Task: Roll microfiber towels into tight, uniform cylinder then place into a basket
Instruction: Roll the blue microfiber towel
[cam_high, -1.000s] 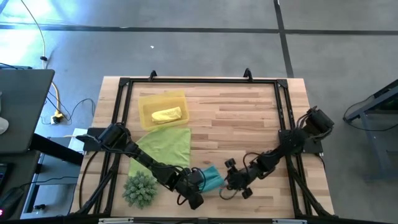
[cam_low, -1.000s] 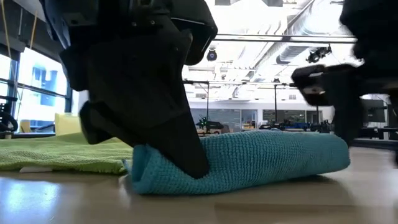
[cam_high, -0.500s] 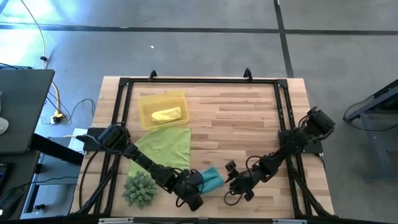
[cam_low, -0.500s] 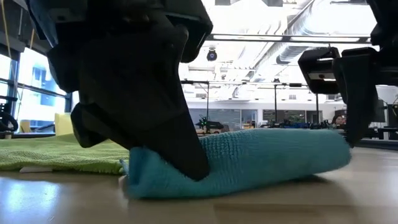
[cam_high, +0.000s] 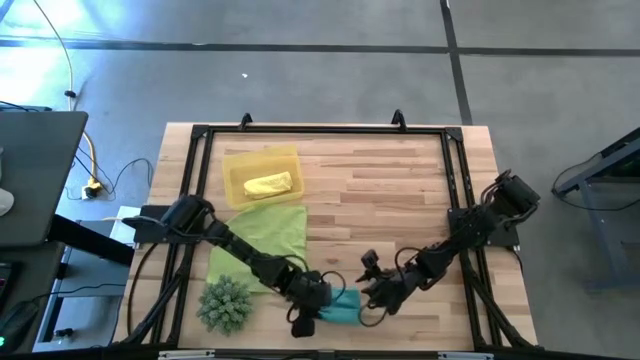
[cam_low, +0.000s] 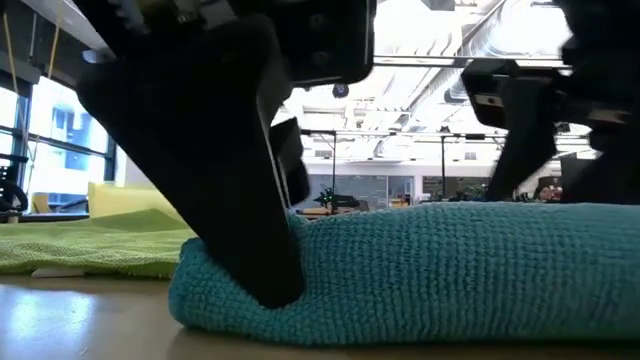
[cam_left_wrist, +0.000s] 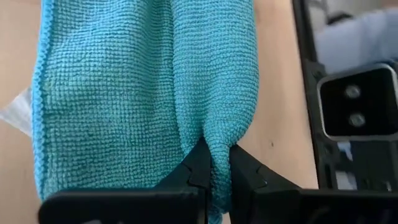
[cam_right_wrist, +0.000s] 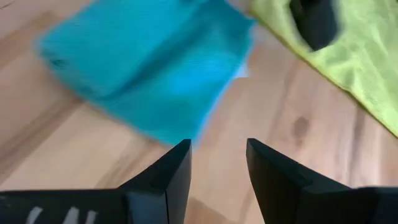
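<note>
Left gripper (cam_left_wrist: 214, 168) fingers pinch a fold of the teal towel (cam_left_wrist: 143, 93); right gripper (cam_right_wrist: 217, 163) fingers stand apart, just beside it.

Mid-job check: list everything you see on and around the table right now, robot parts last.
teal towel: one, teal, partly rolled, near edge of table, pinched by left gripper
green towel: one, lime, flat, left of centre
yellow towel: one, yellow, rolled, inside basket
basket: one, translucent yellow, far left of table
plant ball: one, spiky green, near left corner
table: one, wood with black frame
left gripper: black, shut on teal towel's fold
right gripper: black, open, just right of teal towel
</note>
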